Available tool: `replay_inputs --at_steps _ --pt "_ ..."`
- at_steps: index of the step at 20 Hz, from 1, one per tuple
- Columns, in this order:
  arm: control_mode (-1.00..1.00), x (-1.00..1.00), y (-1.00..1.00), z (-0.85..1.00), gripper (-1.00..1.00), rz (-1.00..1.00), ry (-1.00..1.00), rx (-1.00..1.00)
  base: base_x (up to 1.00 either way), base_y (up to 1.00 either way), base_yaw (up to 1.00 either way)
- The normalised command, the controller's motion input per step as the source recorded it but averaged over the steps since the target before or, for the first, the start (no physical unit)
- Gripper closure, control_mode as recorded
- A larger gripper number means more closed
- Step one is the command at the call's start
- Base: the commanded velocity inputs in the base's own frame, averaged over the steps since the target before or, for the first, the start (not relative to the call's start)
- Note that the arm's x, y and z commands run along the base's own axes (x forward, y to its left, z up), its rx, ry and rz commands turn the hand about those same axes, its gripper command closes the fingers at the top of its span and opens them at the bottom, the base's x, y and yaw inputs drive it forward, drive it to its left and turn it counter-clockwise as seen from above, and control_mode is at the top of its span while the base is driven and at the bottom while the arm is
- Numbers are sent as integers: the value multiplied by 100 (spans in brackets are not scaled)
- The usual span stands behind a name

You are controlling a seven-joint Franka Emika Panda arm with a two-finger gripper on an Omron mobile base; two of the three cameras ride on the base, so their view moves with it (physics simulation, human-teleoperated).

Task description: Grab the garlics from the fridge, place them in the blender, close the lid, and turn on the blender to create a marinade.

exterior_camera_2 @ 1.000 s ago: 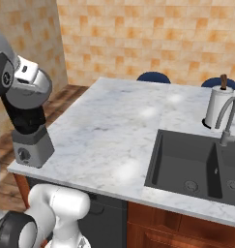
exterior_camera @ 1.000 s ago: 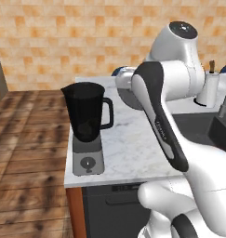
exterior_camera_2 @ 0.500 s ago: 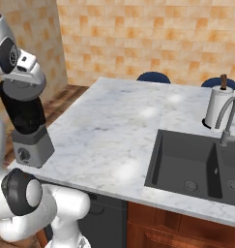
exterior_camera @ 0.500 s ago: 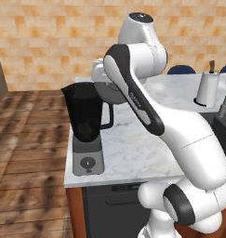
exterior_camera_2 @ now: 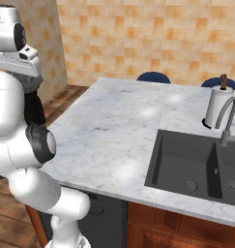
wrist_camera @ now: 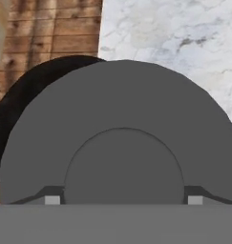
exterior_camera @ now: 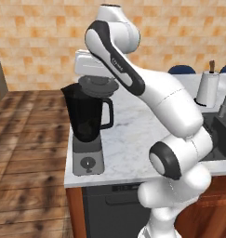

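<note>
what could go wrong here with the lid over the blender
1. In the hand view the lid sits off-centre over the blender, whose dark mouth shows past one edge only. Lowered like this, it may catch the rim and sit crooked.
2. The gripper holds the lid above the jar on the counter edge; if it slips, it may fall to the floor.

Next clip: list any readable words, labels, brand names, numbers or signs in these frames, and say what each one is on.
No readable text anywhere.
Robot arm: a small dark marking on the upper link, too blurred to read.
Blender base: a round knob with a pointer mark, no lettering.
Lid and paper towel roll: plain.
</note>
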Motion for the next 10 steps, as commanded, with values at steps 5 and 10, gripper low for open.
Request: replay_inputs --at_steps 5,10 --pt "-100 19 36 0 100 0 6 -2 0 0 0" --pt "-100 1 19 -3 100 0 0 -4 0 0 0"
